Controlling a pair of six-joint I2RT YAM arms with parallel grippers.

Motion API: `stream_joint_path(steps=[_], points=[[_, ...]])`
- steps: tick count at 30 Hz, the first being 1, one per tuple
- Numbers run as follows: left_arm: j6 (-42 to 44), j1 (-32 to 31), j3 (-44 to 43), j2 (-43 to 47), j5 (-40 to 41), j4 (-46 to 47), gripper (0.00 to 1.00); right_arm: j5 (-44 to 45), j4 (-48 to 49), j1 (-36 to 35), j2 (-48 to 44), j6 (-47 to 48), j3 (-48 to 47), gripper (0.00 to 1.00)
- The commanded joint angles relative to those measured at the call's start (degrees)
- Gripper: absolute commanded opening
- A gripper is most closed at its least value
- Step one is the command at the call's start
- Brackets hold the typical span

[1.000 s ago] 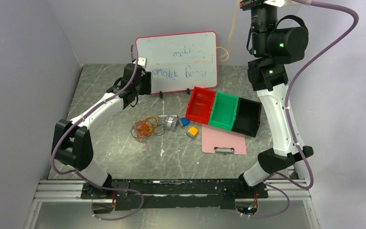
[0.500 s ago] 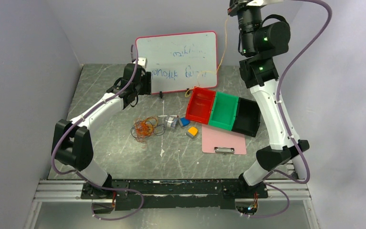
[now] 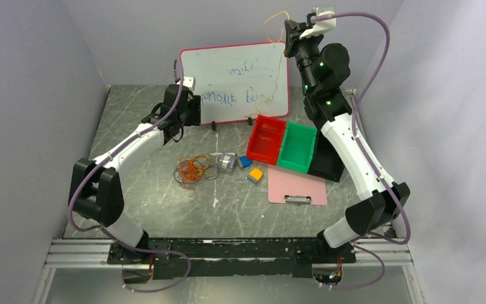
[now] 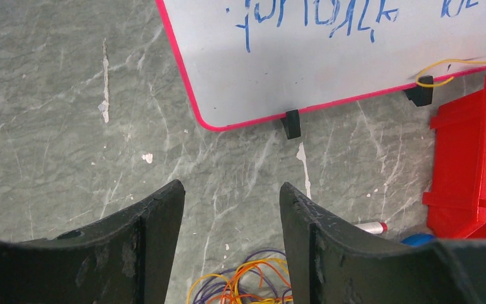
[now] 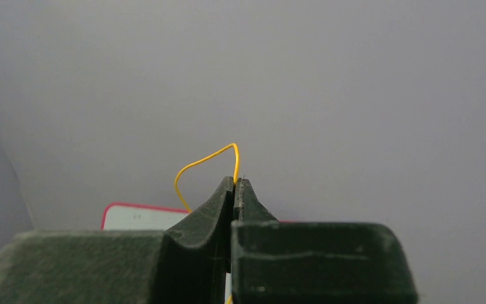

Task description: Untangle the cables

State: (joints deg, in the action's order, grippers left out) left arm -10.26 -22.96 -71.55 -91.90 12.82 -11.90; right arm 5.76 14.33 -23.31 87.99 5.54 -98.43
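The cables [image 3: 193, 170] lie as an orange, yellow and purple tangle on the table left of centre, and their top edge [image 4: 253, 285] shows between my left fingers. My left gripper [image 3: 193, 117] [image 4: 231, 187] hovers open behind the tangle, near the whiteboard's lower left corner, holding nothing. My right gripper [image 3: 289, 28] [image 5: 235, 180] is raised high above the whiteboard and shut on one yellow cable [image 5: 193, 168]. That cable [image 3: 283, 69] loops above the jaws and hangs down in front of the board; its lower end [image 4: 443, 63] curls beside the red bin.
A whiteboard [image 3: 234, 82] stands at the back. Red [image 3: 267, 139], green [image 3: 297, 147] and black [image 3: 329, 156] bins sit in a row right of centre, with a pink clipboard [image 3: 297, 188] in front. Small blue [image 3: 245, 161] and orange [image 3: 255, 174] blocks lie near the tangle.
My right arm has come down, carrying the yellow cable to near the whiteboard's top right corner. The left arm and the tangle have not moved.
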Motion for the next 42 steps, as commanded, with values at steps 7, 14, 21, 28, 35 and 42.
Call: stream_joint_path(steps=[7,14,21,28,35,42], points=[[0.5,0.3,-1.7,-0.5,-0.7,0.3,0.62,1.4,0.0,0.3,-4.9,-2.0,7.5,0.00],[0.6,0.3,-1.8,-0.2,-0.5,0.4,0.61,-1.1,-1.3,0.4,-1.8,-3.1,4.3,0.00],[0.5,0.3,-1.7,0.0,-0.6,0.3,0.61,-5.7,-1.2,0.4,9.7,-5.0,-6.9,0.00],[0.8,0.3,-1.5,0.2,0.0,0.4,0.62,-13.1,-3.5,0.3,22.9,-8.2,-23.9,0.00],[0.4,0.3,-0.7,0.9,-1.2,1.1,0.66,-14.4,-3.4,0.2,24.7,-10.3,-28.1,0.00],[1.4,0.3,1.8,2.9,-9.7,5.4,0.81,-14.5,-4.4,0.3,20.4,-9.0,-26.3,0.00]])
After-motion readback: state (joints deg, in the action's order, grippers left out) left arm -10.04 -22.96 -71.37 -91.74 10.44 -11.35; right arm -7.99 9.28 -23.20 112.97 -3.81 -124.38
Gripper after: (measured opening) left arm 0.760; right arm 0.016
